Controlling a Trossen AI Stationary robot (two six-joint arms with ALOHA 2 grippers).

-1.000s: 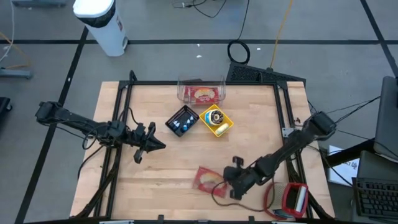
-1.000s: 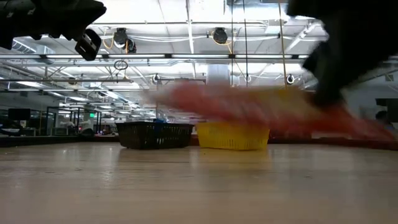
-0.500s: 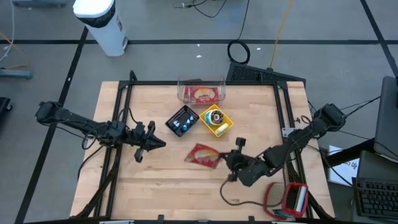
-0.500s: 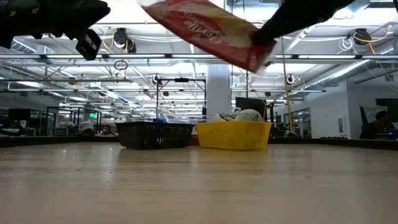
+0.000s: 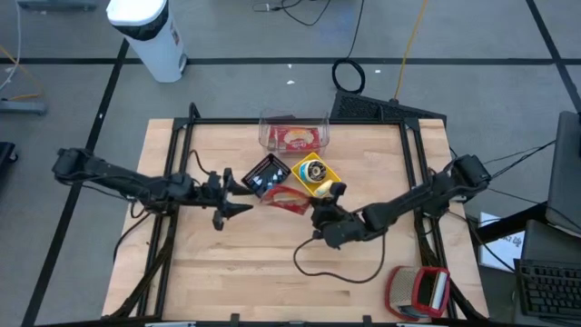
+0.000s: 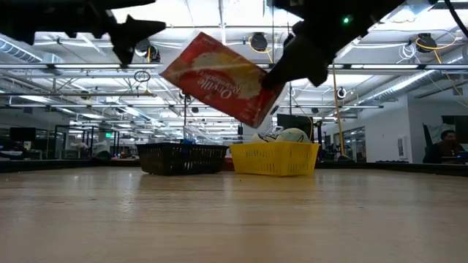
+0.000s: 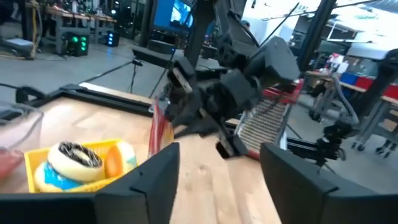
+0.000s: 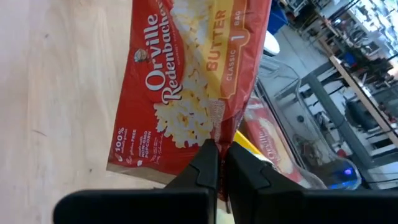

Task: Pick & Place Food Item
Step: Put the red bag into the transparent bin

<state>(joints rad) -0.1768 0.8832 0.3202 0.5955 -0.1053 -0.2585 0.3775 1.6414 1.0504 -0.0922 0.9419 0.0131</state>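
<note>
The right gripper [image 5: 320, 216] has carried the popcorn bag [image 5: 286, 199] up off the table to mid-table, jaws clenched on its edge, while the left gripper [image 5: 238, 193] has advanced and parted its jaws beside it, likely a handover.

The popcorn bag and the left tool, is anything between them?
No. In the high view, only bare table separates the left tool from the popcorn bag, held by the right tool.

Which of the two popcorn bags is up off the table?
The popcorn bag pinched in the right gripper, held by one edge; the other bag lies in the clear container.
</note>
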